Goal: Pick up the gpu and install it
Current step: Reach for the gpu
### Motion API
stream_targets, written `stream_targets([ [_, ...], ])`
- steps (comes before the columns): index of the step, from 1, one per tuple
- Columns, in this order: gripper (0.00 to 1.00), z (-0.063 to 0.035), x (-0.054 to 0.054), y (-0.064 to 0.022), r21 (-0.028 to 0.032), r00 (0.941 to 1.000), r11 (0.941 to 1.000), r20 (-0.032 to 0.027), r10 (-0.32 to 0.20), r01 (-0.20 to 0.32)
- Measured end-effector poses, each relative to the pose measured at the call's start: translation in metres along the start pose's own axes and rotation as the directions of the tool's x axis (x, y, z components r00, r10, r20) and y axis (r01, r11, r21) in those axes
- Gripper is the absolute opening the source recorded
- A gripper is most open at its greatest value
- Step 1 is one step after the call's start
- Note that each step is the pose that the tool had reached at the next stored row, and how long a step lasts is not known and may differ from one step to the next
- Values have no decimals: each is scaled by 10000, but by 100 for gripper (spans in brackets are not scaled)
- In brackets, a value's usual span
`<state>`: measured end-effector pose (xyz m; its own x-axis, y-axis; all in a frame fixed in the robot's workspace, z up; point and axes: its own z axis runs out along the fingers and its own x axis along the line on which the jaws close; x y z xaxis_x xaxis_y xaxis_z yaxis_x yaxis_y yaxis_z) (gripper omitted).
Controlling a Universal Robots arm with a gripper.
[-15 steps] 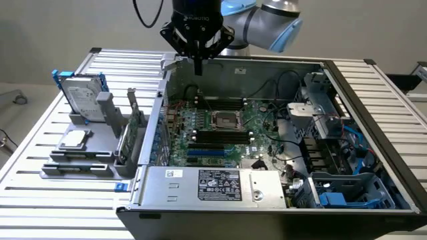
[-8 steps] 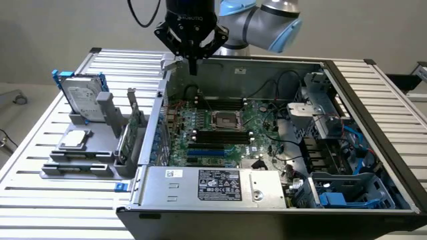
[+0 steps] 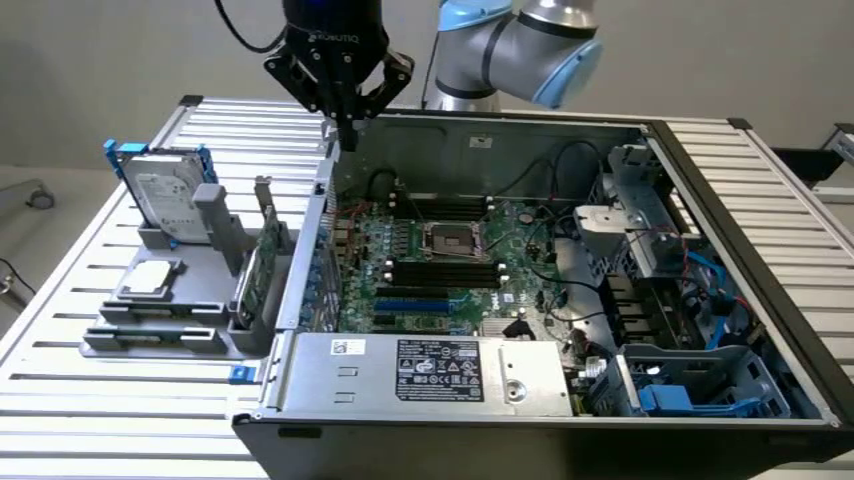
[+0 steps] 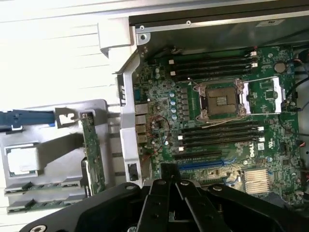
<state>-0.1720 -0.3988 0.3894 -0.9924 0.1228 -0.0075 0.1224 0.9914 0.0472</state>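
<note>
We see the fingers [image 3: 347,138] pressed closed with nothing between them, hanging from the arm [image 3: 534,45] above the open case [image 3: 494,135]. In the exterior view their tips sit over the case's far corner, where the side wall meets the back wall. In the wrist view the closed fingers [image 4: 170,170] point down toward the board [image 4: 161,87], with the dark slots just beyond their tips and the open socket [image 4: 221,99] farther out across the board.

The gpu [image 3: 271,268] is well apart from the fingers and untouched. It stands on edge in a slot of the grey holder [image 3: 200,292], outside the case wall, lower than the fingers and to the exterior view's left of them. In the wrist view we see it as a narrow green strip [image 4: 92,154], just beyond the case wall from the fingers.

Farther from the fingers than the gpu, the same holder carries 1 drive [image 3: 167,195] in a blue frame, standing upright, and 1 square silver chip [image 3: 150,278] lying flat. Holder and case both rest on the slatted counter [image 3: 120,400].
</note>
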Motion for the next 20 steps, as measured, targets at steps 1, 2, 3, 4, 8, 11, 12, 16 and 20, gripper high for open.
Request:
stream_targets([
  [1, 11, 8, 44, -6, 2, 10000, 10000, -14, 0, 0],
  [2, 11, 17, 89, -12, 4, 10000, 10000, -22, 0, 0],
  [3, 11, 25, 134, -18, 6, 10000, 10000, -26, 1, -1],
  [4, 11, 36, 179, -24, 10, 10000, 10000, -26, 1, -1],
  [8, 11, 84, 362, -49, 29, 10000, 10000, -25, 0, 0],
  [11, 11, 118, 495, -67, 42, 10000, 10000, -23, 0, 0],
  [12, 11, 131, 542, -73, 44, 10000, 10000, -22, 1, -1],
  [16, 11, 177, 692, -95, 49, 10000, 10000, -29, -3, 3],
  [20, 11, 220, 755, -114, 53, 10000, 10000, -74, -33, 34],
])
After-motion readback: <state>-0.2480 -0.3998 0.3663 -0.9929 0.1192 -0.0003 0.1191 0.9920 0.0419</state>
